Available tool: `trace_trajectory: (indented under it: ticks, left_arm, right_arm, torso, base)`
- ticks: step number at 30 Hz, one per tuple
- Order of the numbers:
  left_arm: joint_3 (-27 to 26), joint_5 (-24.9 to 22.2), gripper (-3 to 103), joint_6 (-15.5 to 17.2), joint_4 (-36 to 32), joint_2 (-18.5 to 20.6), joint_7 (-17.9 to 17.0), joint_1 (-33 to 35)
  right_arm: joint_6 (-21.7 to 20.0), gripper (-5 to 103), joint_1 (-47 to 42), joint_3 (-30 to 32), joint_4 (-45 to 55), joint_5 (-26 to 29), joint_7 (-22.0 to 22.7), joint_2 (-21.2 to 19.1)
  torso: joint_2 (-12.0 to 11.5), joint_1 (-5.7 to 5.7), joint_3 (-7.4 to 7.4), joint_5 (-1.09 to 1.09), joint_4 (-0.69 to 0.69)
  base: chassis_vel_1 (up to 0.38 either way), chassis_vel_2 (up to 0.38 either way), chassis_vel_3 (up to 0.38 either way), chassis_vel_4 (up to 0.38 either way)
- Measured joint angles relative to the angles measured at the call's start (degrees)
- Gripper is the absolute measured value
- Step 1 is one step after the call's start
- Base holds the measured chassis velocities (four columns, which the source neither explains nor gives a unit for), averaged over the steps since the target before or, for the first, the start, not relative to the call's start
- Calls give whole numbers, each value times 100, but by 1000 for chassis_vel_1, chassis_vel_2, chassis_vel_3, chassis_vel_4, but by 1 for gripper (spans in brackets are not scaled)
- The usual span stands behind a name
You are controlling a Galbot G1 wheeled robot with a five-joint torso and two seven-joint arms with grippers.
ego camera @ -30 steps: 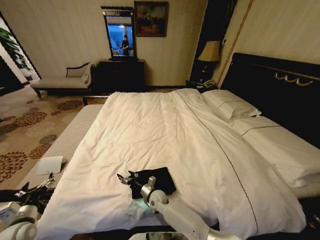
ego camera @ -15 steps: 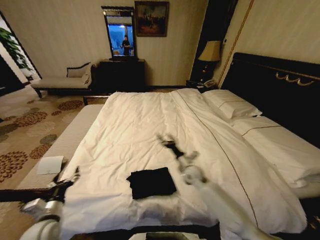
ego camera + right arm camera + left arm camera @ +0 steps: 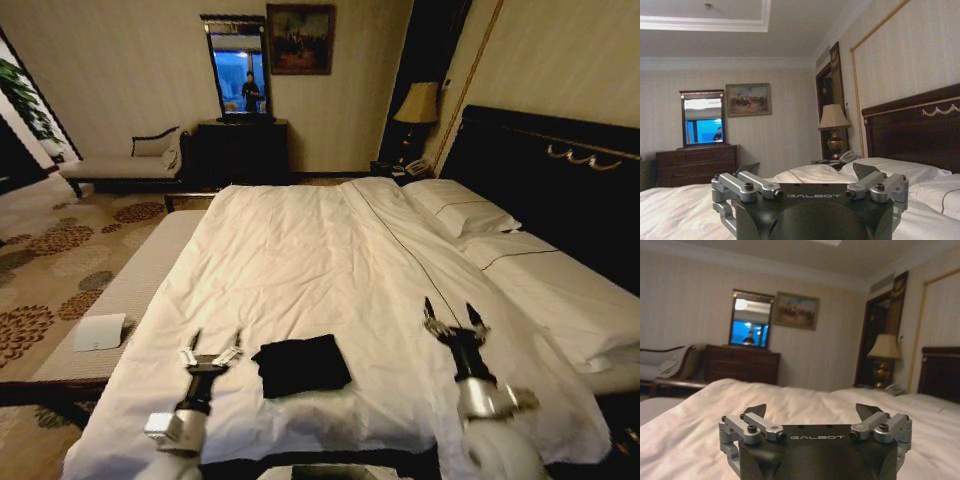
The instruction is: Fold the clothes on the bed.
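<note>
Flanking folded clothes (image 3: 301,365): left hand (image 3: 212,352), right hand (image 3: 448,317) now raised, open.

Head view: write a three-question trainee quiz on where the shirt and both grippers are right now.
1. True or false: the black T-shirt lies as a compact folded bundle on the white duvet.
2. Multiple choice: where is the shirt relative to the grippers? A) held in the left gripper B) between the two grippers, touched by neither C) under the right gripper
3. Fill in: both grippers are ____ (open or shut), empty above the bed.

Key: 1 true. 2 B. 3 open, as both wrist views also show spread fingers.
</note>
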Motion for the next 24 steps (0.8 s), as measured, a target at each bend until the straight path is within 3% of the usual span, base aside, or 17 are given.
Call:
trace_trajectory:
  ticks: [24]
  left_arm:
    - [-45,-52,100,6,-12,23,40,0]
  right_arm:
    - [-21,100,19,-141,-22,-91,-37,61]
  torso:
    - [-2,2,2,0,1]
  base:
    - [0,0,0,0]
